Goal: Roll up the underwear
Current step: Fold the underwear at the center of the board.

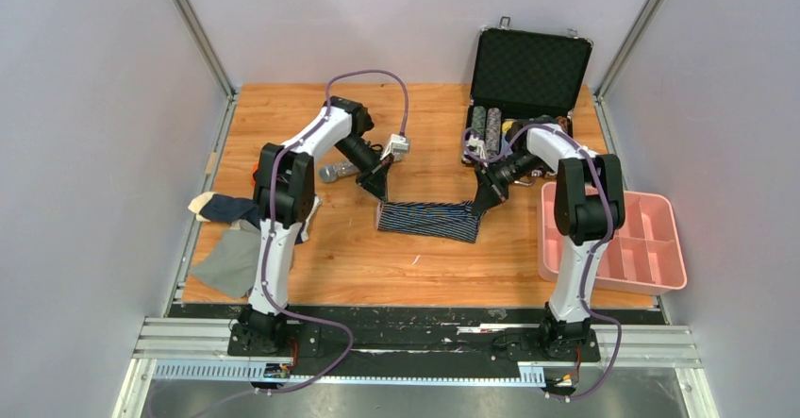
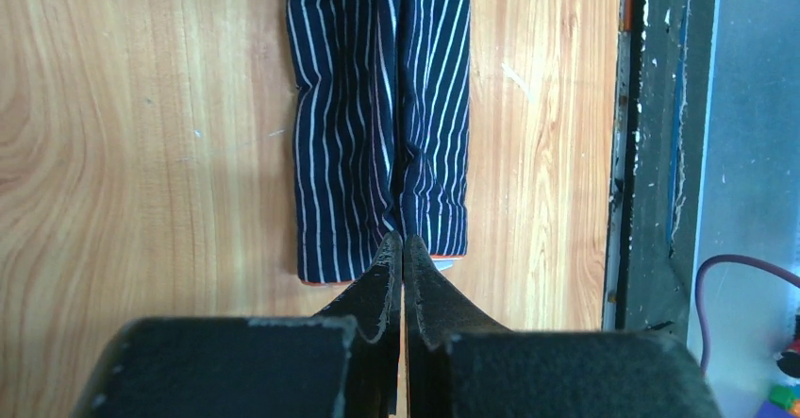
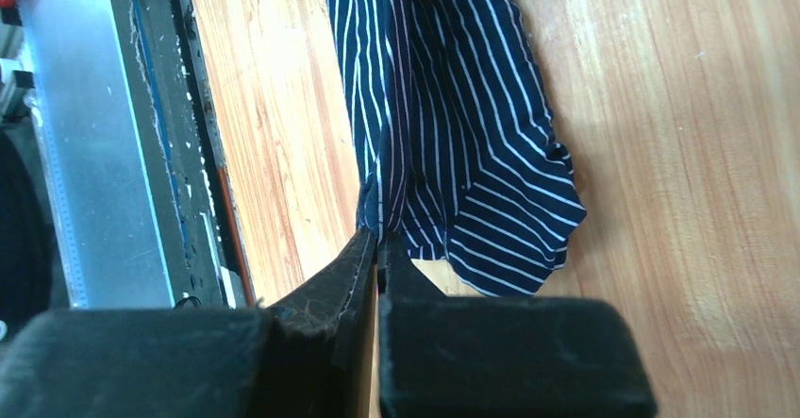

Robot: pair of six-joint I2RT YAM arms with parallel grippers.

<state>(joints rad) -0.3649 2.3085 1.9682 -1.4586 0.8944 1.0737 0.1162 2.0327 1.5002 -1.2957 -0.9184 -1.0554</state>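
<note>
The navy underwear with thin white stripes (image 1: 429, 220) lies folded into a long flat strip in the middle of the wooden table. My left gripper (image 1: 379, 192) is shut at the strip's left end. In the left wrist view its tips (image 2: 403, 241) pinch the centre crease of the cloth (image 2: 340, 135). My right gripper (image 1: 481, 203) is shut at the right end. In the right wrist view its tips (image 3: 377, 236) hold bunched cloth (image 3: 472, 125). The plain navy underwear (image 1: 229, 209) lies in a pile at the table's left edge.
A flat grey cloth (image 1: 226, 262) lies at the front left beside the pile. An open black case (image 1: 528, 64) with rolled items (image 1: 486, 124) stands at the back right. A pink divided tray (image 1: 613, 239) sits at the right. A silvery cylinder (image 1: 335, 171) lies near the left arm.
</note>
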